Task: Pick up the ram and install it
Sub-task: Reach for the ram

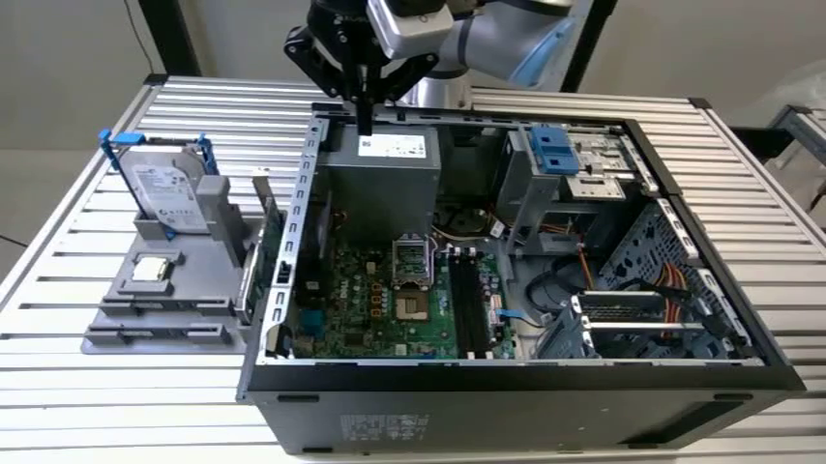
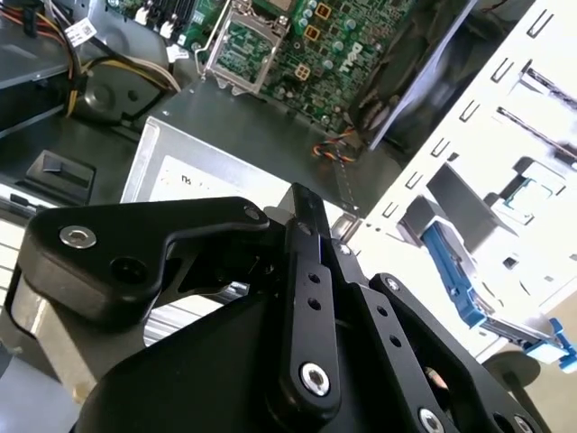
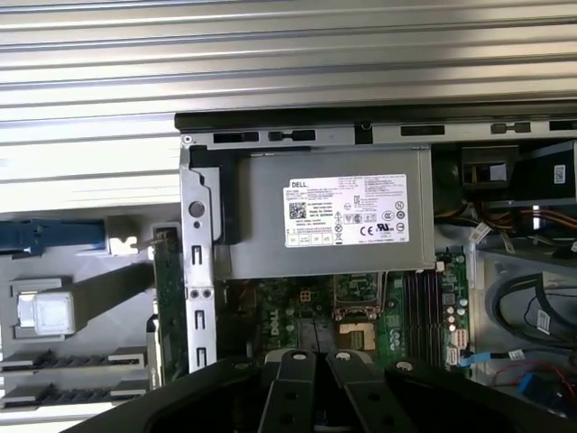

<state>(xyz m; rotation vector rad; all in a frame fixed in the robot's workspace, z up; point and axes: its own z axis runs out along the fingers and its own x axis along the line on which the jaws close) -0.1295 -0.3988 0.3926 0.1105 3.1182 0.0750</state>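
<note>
Silver ribbed-aluminium slatted tabletop (image 1: 116, 387), evenly lit. Plain beige wall (image 1: 65, 48) behind, black vertical post (image 1: 170, 34) against it. Pale floor (image 1: 33, 184) off the exterior view's left. Second slatted metal bench (image 1: 800, 126) at its right edge.

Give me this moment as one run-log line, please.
claw: shut, empty | over power supply | ram: in holder beside case

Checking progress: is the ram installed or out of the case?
Out: the ram stands on edge in the grey holder beside the case; memory slots look empty.
</note>
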